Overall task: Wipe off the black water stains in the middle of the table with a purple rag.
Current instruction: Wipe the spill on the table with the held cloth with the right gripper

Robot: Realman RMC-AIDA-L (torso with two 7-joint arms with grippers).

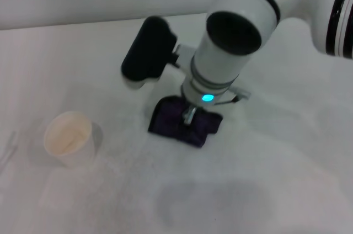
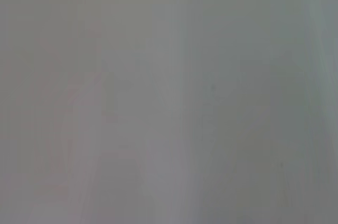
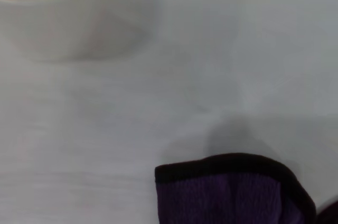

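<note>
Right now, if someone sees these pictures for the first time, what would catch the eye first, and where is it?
First comes the big white right arm, reaching from the upper right down to the middle of the table, with a blue-green light on its wrist. Directly under it the right gripper is down on the purple rag, which lies flat on the white top. To the robot's left stands a white paper cup, apart from the rag.

No readable text, label or number shows anywhere.

White table (image 1: 287, 151), purple rag (image 1: 171, 121) lying mid-table, white paper cup (image 1: 69, 137) standing toward the left
</note>
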